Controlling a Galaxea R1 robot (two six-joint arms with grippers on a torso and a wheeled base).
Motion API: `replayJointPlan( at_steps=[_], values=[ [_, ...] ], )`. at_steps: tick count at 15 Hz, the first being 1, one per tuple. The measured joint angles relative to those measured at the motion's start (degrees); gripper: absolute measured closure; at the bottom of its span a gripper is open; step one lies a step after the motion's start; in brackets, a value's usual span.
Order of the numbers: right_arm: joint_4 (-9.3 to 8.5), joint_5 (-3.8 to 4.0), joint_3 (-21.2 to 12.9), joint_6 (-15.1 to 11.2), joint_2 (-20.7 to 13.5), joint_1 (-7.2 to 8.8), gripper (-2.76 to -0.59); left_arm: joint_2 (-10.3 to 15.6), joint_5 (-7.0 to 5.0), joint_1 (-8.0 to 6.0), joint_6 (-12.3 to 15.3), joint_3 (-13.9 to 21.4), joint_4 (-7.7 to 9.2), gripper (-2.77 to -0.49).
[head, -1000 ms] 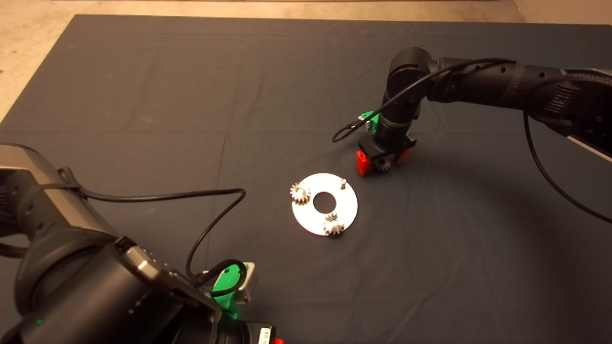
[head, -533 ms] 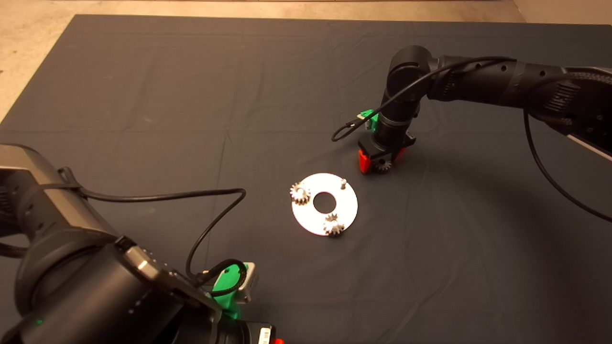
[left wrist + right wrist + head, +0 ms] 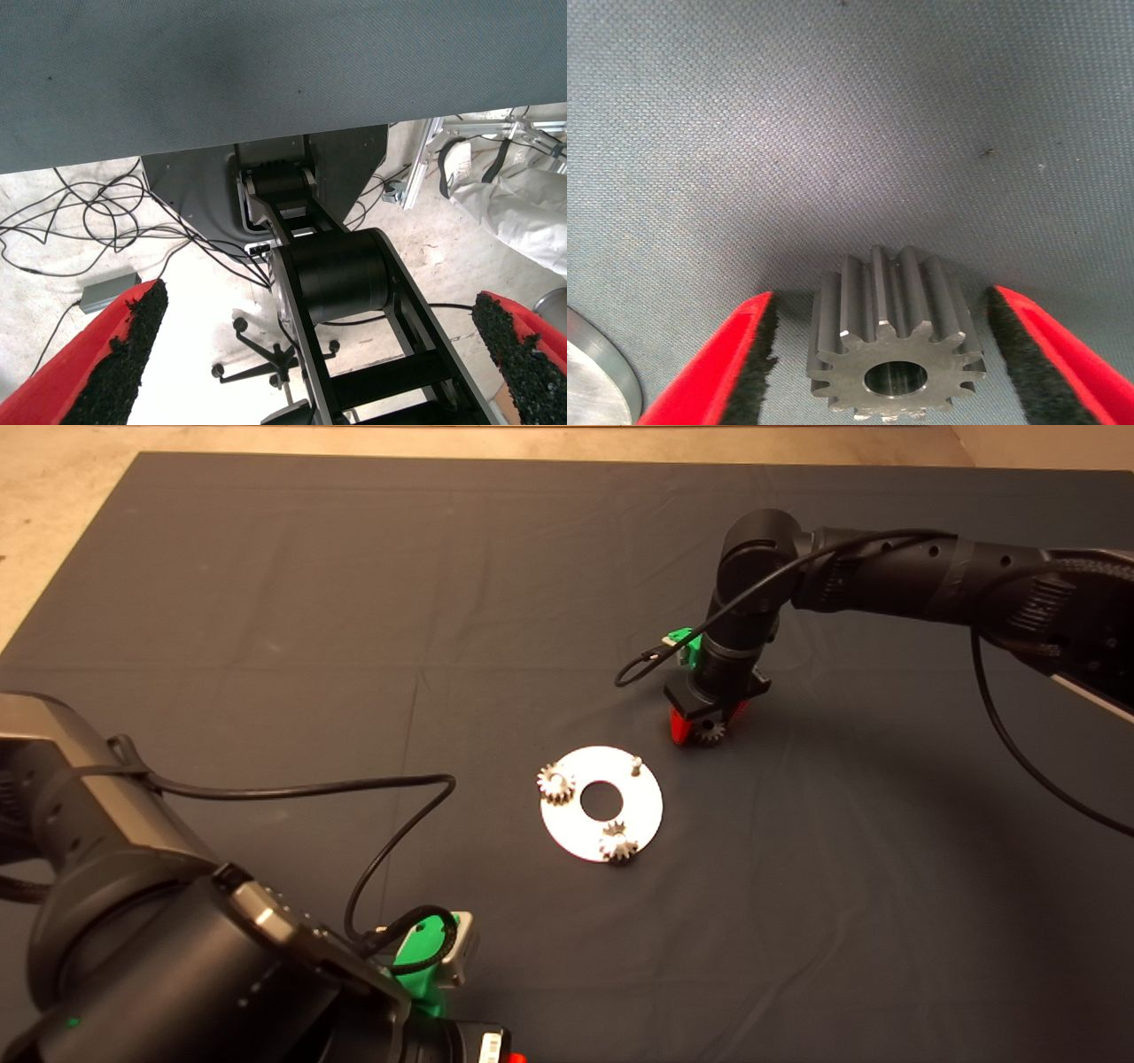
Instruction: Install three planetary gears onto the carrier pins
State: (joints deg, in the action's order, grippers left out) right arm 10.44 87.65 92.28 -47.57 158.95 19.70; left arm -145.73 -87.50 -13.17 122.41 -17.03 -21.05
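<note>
R arm: reached in from the right edge, wrist pointing straight down at the mat | right gripper [image 3: 702, 729]: low, fingers [image 3: 718, 367] spread apart (neither pad touching anything) | L arm: parked at lower left | left gripper [image 3: 319, 372]: fingers wide apart, holding nothing

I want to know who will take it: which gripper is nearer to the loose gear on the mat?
Right. The right gripper straddles the loose gear, fingers open beside it, not touching. The left gripper is parked far away, by the mat's near edge.
</note>
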Motion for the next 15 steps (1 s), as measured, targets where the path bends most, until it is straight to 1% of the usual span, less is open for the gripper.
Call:
replayJointPlan(
  at_steps=[2,4,6,8,10,12,15],
  values=[
    [0.0,0.02,0.0,0.0,0.1,0.0,-1.67,0.0,0.0,0.0,0.0,0.0,0.0,-2.48],
    [0.0,0.0,0.0,0.1,0.1,0.0,-1.51,0.0,0.0,0.0,0.0,0.0,0.0,-2.48],
    [0.0,0.0,0.0,0.1,0.1,0.02,-1.51,0.0,0.0,0.0,0.0,0.0,0.0,-2.48],
    [0.0,0.02,0.0,0.1,0.1,0.0,-1.37,0.0,0.0,0.0,0.0,0.0,0.0,-2.48],
    [0.0,0.02,0.0,0.1,0.1,0.02,-1.36,0.0,0.0,0.0,0.0,0.0,0.0,-2.48],
    [0.01,0.09,0.0,0.1,0.1,0.02,-1.25,0.0,0.0,0.0,0.0,0.0,0.0,-2.48],
    [0.01,0.11,0.0,0.1,0.1,0.02,-1.18,0.0,0.0,0.16,0.0,0.0,0.0,-2.48]
  ],
)
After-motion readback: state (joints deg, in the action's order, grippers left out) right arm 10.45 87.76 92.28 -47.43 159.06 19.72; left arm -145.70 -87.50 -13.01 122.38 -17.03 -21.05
